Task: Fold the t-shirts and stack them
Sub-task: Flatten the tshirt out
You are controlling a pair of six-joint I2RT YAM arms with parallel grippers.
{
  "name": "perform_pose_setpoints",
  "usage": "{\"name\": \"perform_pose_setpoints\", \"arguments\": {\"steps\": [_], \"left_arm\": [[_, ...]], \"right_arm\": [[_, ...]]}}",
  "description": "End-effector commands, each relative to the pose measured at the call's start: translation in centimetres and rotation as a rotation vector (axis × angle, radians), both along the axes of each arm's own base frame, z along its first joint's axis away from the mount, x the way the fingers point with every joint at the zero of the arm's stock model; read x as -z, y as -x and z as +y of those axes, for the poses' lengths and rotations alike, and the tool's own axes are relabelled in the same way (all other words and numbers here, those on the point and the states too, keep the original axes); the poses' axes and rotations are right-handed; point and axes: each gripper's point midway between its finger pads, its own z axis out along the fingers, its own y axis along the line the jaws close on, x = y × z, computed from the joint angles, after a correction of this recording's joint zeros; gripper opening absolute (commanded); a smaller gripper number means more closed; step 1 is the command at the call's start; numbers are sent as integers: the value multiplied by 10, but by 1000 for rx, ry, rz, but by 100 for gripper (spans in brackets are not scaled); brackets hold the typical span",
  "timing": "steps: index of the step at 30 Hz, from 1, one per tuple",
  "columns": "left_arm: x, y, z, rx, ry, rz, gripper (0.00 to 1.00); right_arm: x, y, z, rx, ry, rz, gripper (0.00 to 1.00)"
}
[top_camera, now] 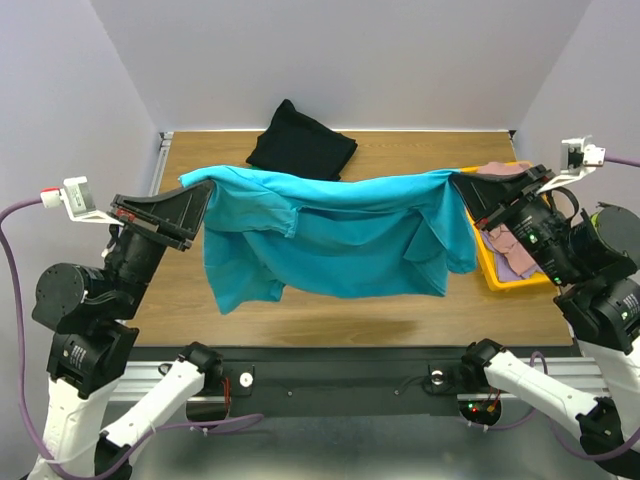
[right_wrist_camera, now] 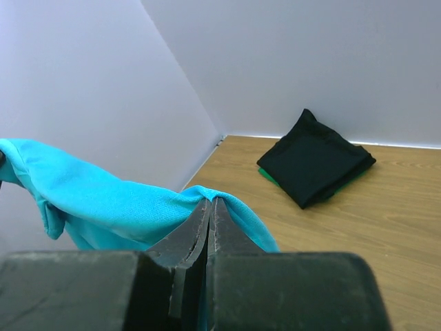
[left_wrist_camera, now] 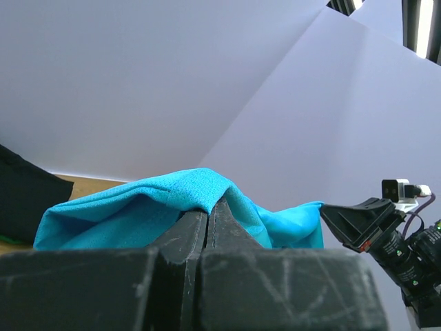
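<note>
Fingers of the left gripper (top_camera: 203, 192) and right gripper (top_camera: 459, 183) pinch the teal shirt (top_camera: 340, 240) by its top edge, one at each end. It hangs stretched left-to-right above the tabletop's (top_camera: 350, 322) middle, nearer than the black shirt (top_camera: 300, 142) at the far edge.

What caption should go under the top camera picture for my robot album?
Left gripper and right gripper hold a soft teal fabric t-shirt stretched above the wooden table.

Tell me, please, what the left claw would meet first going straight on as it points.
The teal t-shirt pinched in the left claw, bunched over its tips; beyond it probably the wall, the right claw sitting off-line; depth unclear.
</note>
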Motion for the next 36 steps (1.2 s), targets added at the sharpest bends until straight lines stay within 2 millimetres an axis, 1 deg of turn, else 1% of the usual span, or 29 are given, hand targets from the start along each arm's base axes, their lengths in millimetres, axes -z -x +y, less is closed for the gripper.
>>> {"name": "perform_pose_setpoints", "arguments": {"steps": [1, 4, 6, 7, 8, 9, 10, 11, 14, 15, 16, 17, 18, 19, 20, 21, 23, 25, 26, 27, 28, 29, 30, 31, 32, 33, 34, 35, 36], "left_arm": [[9, -19, 4, -64, 25, 29, 0], [55, -59, 8, -178, 10, 179, 0], [88, -84, 9, -253, -21, 268, 0], [127, -112, 10, -335, -68, 377, 0], [147, -126, 11, -380, -96, 439, 0], [170, -140, 21, -468, -132, 509, 0], [182, -153, 22, -497, -153, 547, 0], [215, -181, 27, -544, -222, 631, 0], [257, -236, 24, -579, -304, 710, 0], [266, -251, 24, -592, -347, 713, 7], [258, -273, 26, -572, -334, 692, 18], [295, -296, 22, -550, -388, 766, 52], [305, -308, 18, -511, -401, 798, 71], [317, -327, 21, -509, -427, 844, 90], [321, -334, 20, -502, -439, 854, 98], [326, -336, 21, -498, -473, 876, 98], [321, -338, 19, -492, -477, 878, 98], [329, -325, 23, -492, -487, 895, 98], [314, -313, 29, -514, -470, 872, 98], [333, -294, 35, -524, -484, 920, 98], [318, -277, 40, -547, -425, 907, 98], [323, -263, 44, -554, -410, 923, 98], [330, -247, 47, -557, -390, 941, 99], [346, -218, 51, -550, -357, 969, 98], [353, -204, 50, -534, -343, 975, 98], [359, -192, 51, -526, -322, 979, 98], [367, -178, 52, -521, -308, 993, 99], [378, -157, 57, -521, -294, 1000, 98], [382, -149, 57, -518, -263, 1011, 99]], "right_arm": [[11, -16, 0, 51, 8, 30, 0], [61, -54, 5, 152, 61, 164, 0], [114, -92, 8, 264, 127, 296, 0], [131, -104, 7, 316, 150, 337, 0], [150, -121, -1, 413, 175, 380, 0], [183, -141, 8, 438, 224, 457, 1], [203, -154, 12, 443, 258, 499, 1], [231, -177, 13, 448, 289, 559, 1], [249, -226, 6, 471, 295, 558, 0], [260, -239, 5, 466, 318, 567, 0], [284, -255, 9, 456, 352, 608, 1], [278, -274, 7, 449, 355, 586, 3], [281, -285, 6, 459, 369, 586, 8], [293, -305, 8, 456, 390, 601, 27], [296, -314, 8, 444, 418, 594, 43], [299, -321, 7, 453, 428, 596, 69], [307, -325, 2, 478, 437, 613, 100], [309, -318, -1, 480, 428, 627, 100], [306, -305, -2, 470, 410, 635, 100], [309, -296, -4, 468, 404, 648, 100], [311, -286, -6, 466, 394, 661, 100], [288, -270, -10, 464, 348, 633, 100], [317, -248, -15, 465, 344, 702, 100], [317, -235, -17, 462, 319, 711, 100], [324, -220, -19, 466, 286, 738, 100], [308, -205, -25, 476, 237, 710, 100], [338, -183, -33, 484, 252, 770, 100], [344, -171, -36, 491, 231, 786, 100], [331, -158, -37, 488, 152, 768, 100]]}}
